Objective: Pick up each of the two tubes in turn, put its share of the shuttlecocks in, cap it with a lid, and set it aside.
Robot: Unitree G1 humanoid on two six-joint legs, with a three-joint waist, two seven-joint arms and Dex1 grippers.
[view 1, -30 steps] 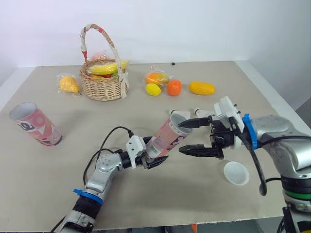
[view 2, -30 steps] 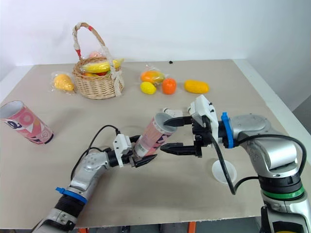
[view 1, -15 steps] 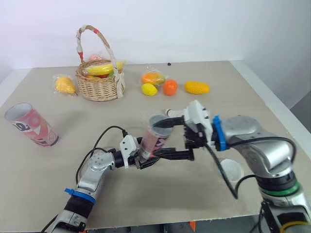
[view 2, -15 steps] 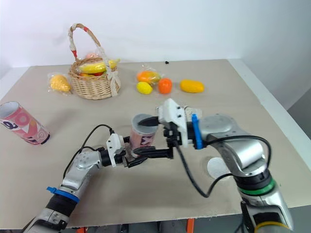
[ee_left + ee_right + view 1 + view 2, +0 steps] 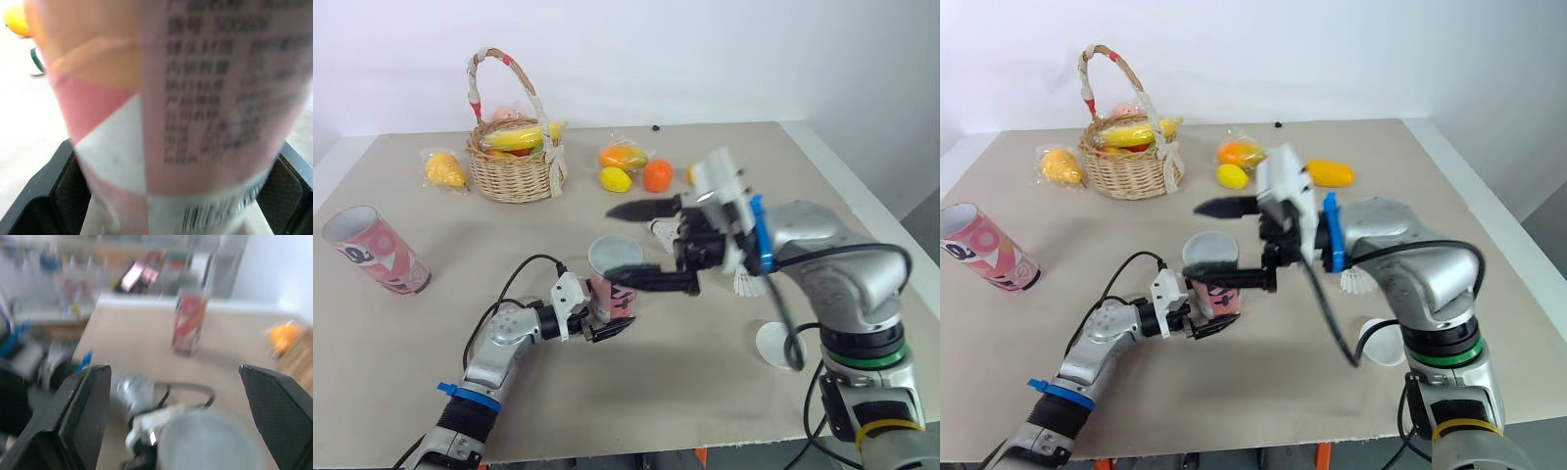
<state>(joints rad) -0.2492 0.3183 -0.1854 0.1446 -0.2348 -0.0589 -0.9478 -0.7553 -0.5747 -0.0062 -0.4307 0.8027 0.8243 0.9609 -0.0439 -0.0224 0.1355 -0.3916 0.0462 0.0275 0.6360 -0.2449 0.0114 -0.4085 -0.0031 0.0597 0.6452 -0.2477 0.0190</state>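
Note:
A pink-and-white tube [image 5: 611, 286] stands nearly upright on the table, its capped mouth [image 5: 615, 257] facing up. My left gripper [image 5: 598, 321] is shut on its lower end; in the left wrist view the tube [image 5: 171, 98] sits between both black fingers [image 5: 66, 183]. My right gripper [image 5: 632, 245] hangs open just over the mouth, one finger above and one finger level with the rim, holding nothing. A second tube [image 5: 374, 251] stands at the left. White shuttlecocks [image 5: 744, 284] lie behind the right arm. A white lid [image 5: 771, 345] rests at the right.
A wicker basket [image 5: 514, 162] of fruit stands at the back left, with a bagged yellow fruit [image 5: 447, 169] beside it. Loose fruit, including an orange [image 5: 657, 175], lies at the back centre. The table's right edge [image 5: 862, 206] is close to the right arm.
The tube went from leaning toward the right arm to nearly upright. My right gripper, whose upper finger was at the tube's mouth, has risen and stayed open. The camera shifted too.

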